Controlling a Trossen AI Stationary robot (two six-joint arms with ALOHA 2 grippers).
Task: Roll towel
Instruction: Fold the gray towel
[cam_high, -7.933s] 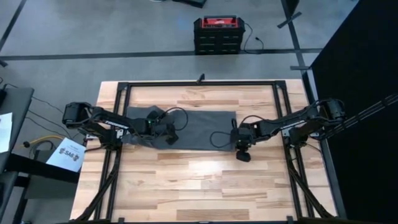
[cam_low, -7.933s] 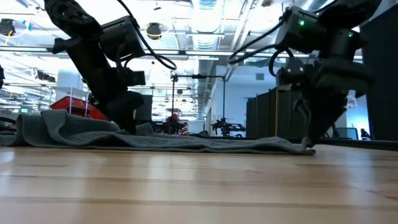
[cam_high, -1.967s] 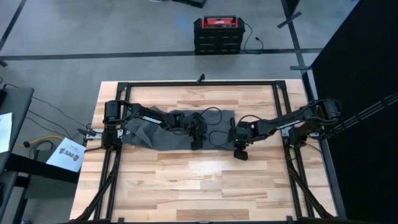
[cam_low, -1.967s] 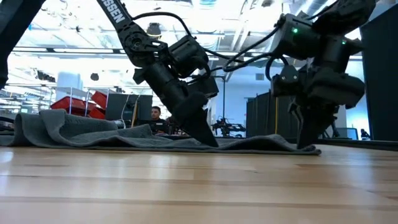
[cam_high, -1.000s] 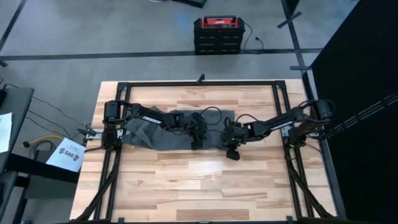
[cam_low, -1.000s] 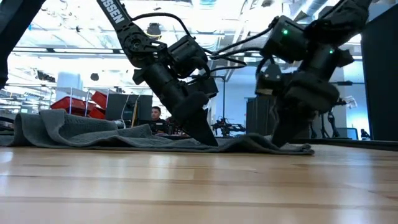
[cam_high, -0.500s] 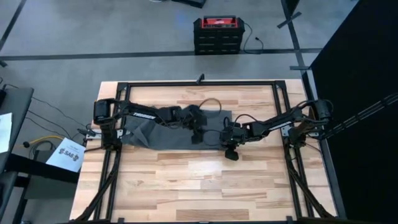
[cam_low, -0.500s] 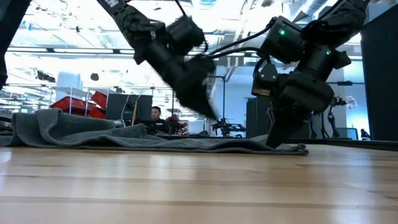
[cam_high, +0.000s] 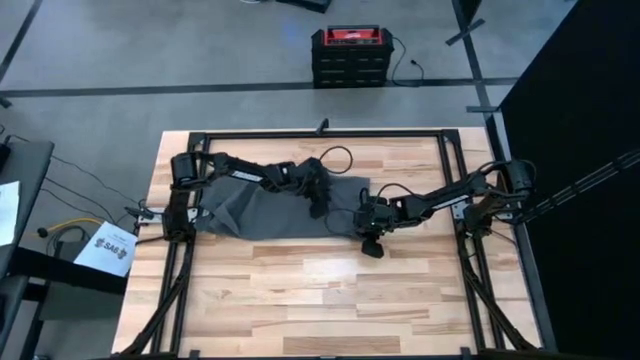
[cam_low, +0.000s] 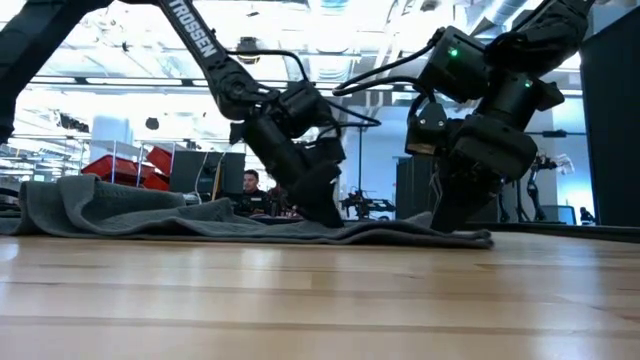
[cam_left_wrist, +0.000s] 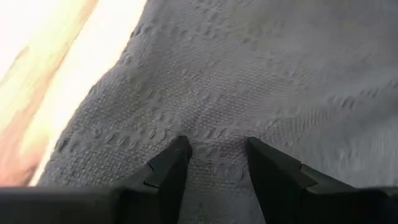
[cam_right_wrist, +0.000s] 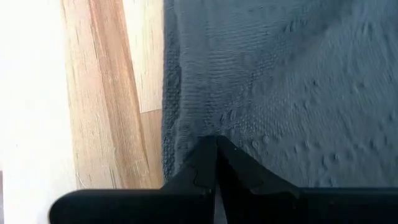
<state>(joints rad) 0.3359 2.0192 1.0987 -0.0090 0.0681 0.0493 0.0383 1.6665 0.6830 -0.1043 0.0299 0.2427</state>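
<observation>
The pale wood-plank table (cam_high: 330, 290) sits inside a black frame on a grey concrete floor, and from the table-level camera I look across it into a bright, cluttered workshop where a person is seated far behind. The towel (cam_high: 255, 213) lies mostly flat across the far-middle of the table, dark grey, its left end bunched into low folds and its right end stopping near the table's centre. My right gripper (cam_right_wrist: 216, 149) is at that right end's near corner with its fingers pressed together on the towel's edge, a thin fold of cloth pinched between the tips; I judge it holds that corner so the end can be lifted and turned over to begin the roll. My left gripper (cam_left_wrist: 214, 155) reaches across from the left side and stands tip-down on the towel close to the far edge of the same end, its fingers spread with bare weave showing between them, so it grips nothing. I read that as lining up for the matching far corner, since rolling evenly would need both corners carried together. No roll has formed yet. Beyond the table's far edge a red and black case (cam_high: 348, 55) stands on the floor.
</observation>
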